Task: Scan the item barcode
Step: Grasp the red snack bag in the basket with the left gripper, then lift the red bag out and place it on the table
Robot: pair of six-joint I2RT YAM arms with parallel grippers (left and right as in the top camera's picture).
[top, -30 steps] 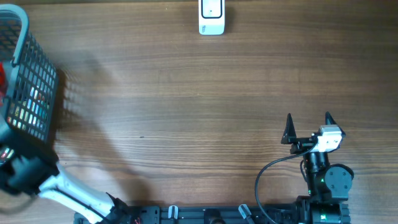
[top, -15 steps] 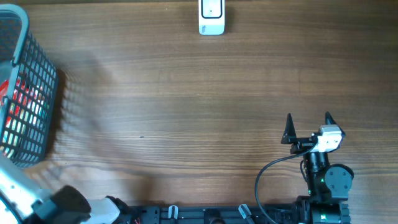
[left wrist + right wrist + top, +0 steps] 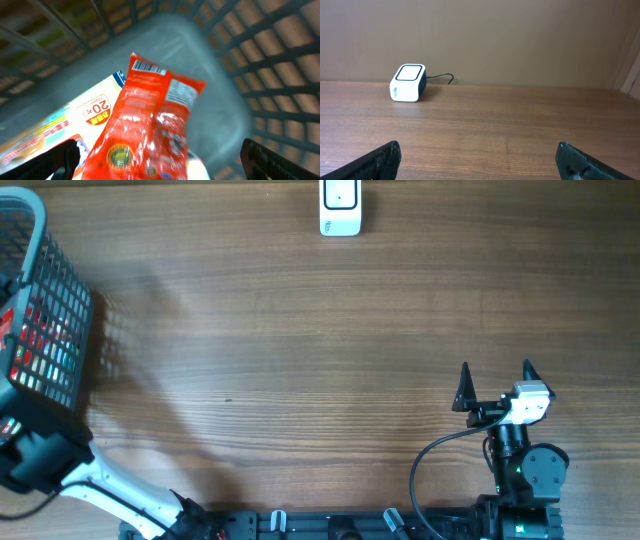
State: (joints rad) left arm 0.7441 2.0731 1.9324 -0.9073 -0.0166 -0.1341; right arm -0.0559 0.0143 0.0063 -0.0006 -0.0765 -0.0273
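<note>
1. Packet (image 3: 155, 120): red, glossy, blurred in the left wrist view. It is found inside the basket (image 3: 270, 65), tilted, with its upper end pointed away from the camera. In the overhead view, red is glimpsed through the basket mesh at the table's left edge.
2. Barcode (image 3: 147, 67): printed on a white strip at the packet's far end and turned up to the camera.
3. Left gripper (image 3: 160, 155): held over the basket's mouth, fingers (image 3: 65, 157) spread wide. The packet is seen between the two fingers, below them and touched by neither; nothing is clamped.
4. Box (image 3: 75, 125): white, blue and orange, marked "20". It is laid flat on the basket floor and partly covered by the packet.
5. Basket: grey, with mesh walls and a solid floor, and cut off by the frame edge in the overhead view.
6. Table (image 3: 300, 330): wood grain.
7. Scanner (image 3: 340, 208): a small white block with a dark face, stood at the table's far edge, well apart from the basket. A cable (image 3: 442, 76) is run out behind it.
8. Right gripper (image 3: 496, 375): kept near the table's front right, fingers apart and nothing between them, faced toward the scanner.
</note>
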